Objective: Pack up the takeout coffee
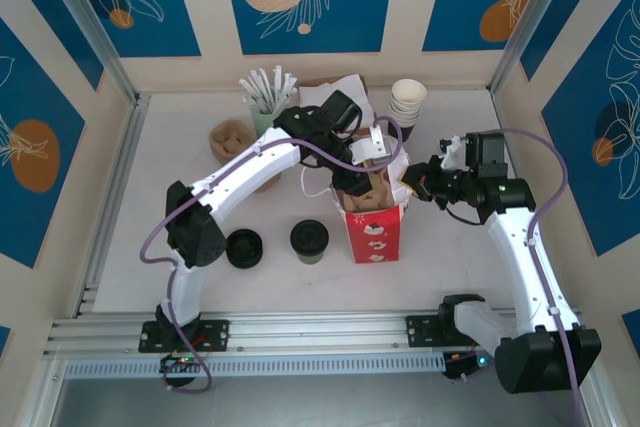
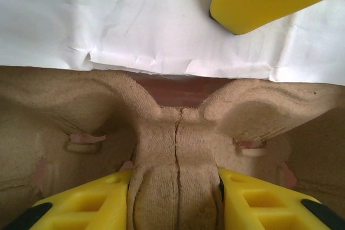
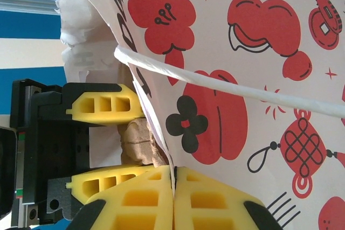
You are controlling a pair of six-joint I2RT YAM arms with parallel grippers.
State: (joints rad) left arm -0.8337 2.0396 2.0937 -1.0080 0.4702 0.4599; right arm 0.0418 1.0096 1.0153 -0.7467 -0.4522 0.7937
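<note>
Table centre: a red-and-white printed paper bag (image 1: 378, 232) stands upright on the white tabletop (image 1: 150, 207), its mouth open. The left gripper (image 1: 365, 179) reaches down into that mouth from the far left. In the left wrist view its jaws sit at a narrow spread, clamped on the raised middle ridge of a brown moulded-pulp cup carrier (image 2: 175, 154), one yellow finger on each side of the ridge. The carrier lies inside the bag, against the bag's white inner wall.

The right gripper (image 1: 412, 185) is at the bag's right rim. In the right wrist view its two yellow fingers (image 3: 140, 203) are pressed together with the bag's paper wall pinched between them. That view also shows the left gripper (image 3: 146, 141) beyond the wall, with the pulp between its fingers.

The takeout coffee (image 1: 309, 240), a small paper cup with dark olive-green sides and a round black plastic lid, stands upright on the table just left of the bag, outside it and apart from both grippers. A low stack of black plastic lids (image 1: 244, 247) sits on its left. A stack of lidless cream paper cups (image 1: 407, 104) stands just beyond the bag.
</note>
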